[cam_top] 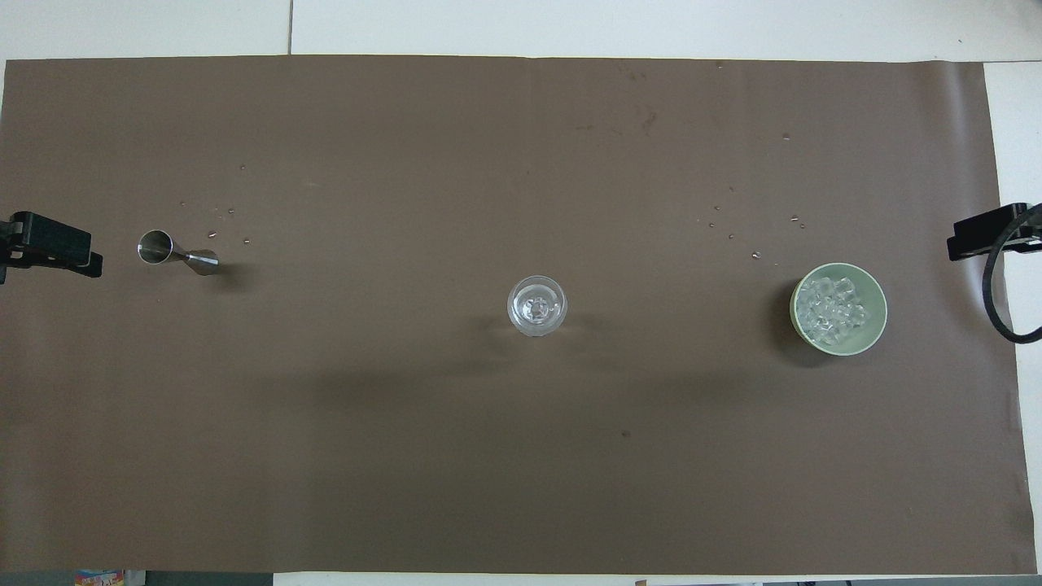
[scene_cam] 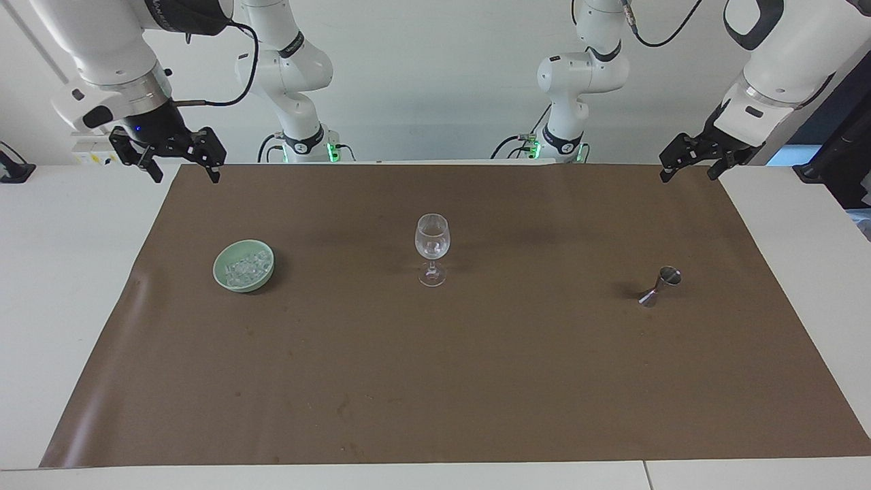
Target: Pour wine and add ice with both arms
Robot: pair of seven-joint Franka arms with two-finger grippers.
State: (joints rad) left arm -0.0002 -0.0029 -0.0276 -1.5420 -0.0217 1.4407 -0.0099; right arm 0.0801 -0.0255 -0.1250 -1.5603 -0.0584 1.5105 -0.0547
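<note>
Ice (scene_cam: 245,266), a heap of small clear chunks, lay in a green bowl (scene_cam: 224,280) on the table (scene_cam: 476,381), below and well apart from the right gripper (scene_cam: 179,171), whose jaws stood wide and empty. Left gripper (scene_cam: 687,171) waited over the mat's edge, jaws wide, well apart from the jigger (scene_cam: 659,286). Wine glass (scene_cam: 432,248) stood between them. Ice likely slippery, light; best pinched singly across flat faces. No writing legible.

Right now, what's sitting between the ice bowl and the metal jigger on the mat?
Only the wine glass stands between the ice bowl and the jigger, roughly midway, upright on the brown mat. The overhead view shows it best.
</note>
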